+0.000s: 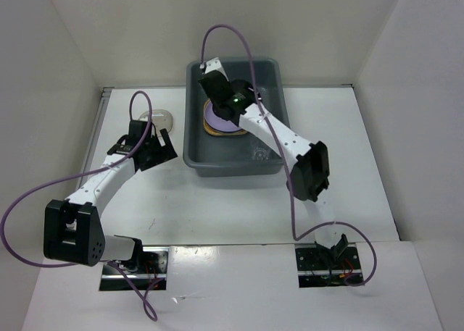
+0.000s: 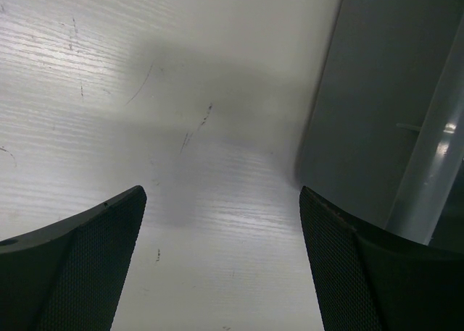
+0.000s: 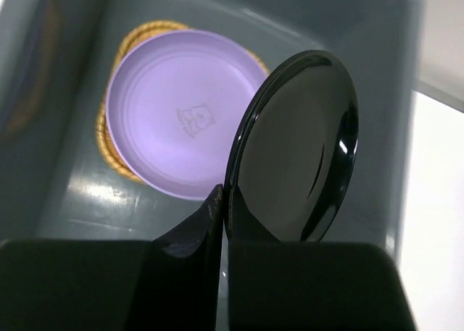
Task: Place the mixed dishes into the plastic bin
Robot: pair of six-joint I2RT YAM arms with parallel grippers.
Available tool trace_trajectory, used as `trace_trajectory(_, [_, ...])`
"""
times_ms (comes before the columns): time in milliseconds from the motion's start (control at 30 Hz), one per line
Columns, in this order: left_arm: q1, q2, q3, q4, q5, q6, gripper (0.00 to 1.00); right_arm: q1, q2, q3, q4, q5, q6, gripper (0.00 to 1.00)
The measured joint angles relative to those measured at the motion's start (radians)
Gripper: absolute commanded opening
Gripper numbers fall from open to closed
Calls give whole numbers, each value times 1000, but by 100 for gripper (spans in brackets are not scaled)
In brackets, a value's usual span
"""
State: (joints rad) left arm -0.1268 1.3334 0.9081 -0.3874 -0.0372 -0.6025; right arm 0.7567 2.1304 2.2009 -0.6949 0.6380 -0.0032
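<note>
Right gripper (image 3: 221, 200), within the bin (image 3: 348, 12) walls, clamps the black dish (image 3: 297, 146) by its rim above the lilac plate (image 3: 181, 114). Left gripper (image 2: 222, 197): wide, holding nothing, over the table (image 2: 109, 92) beside the bin.

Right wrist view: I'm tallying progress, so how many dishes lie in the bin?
2: the lilac plate sits on the woven tray on the bin floor. The black dish in the right gripper may hide others.

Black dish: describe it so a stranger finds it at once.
Find the big grey-blue bin toward the back of the table. Above its floor, the right gripper pinches a small black dish on edge. It is glossy black and held up, unlike the lilac plate lying flat below.
</note>
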Motion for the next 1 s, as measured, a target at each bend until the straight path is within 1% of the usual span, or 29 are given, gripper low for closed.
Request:
trace_trajectory(167, [0,0,-11,6,12,0,93,0,190,127,5,-42,-43,0])
trace_trajectory(300, [0,-2,-14,7,16,0,93,0,291,212,1,-78,-51,0])
trace_trajectory(633, [0,-3,-14,7,21,0,93,-3,349,228,11,-123,-55,0])
trace_trajectory(733, [0,-3,-14,7,26,0,93,-10,368,228,20,-135,-54,2])
trace_trajectory(833, [0,-3,-14,7,29,0,93,-19,394,228,31,-149,-52,11])
trace_trajectory(867, [0,-3,-14,7,31,0,93,-24,400,228,34,-156,-50,19])
trace_trajectory(933, [0,-3,-14,7,34,0,93,-34,411,228,34,-160,-39,39])
trace_trajectory(1000, [0,-3,-14,7,35,0,93,-43,417,228,32,-164,-34,39])
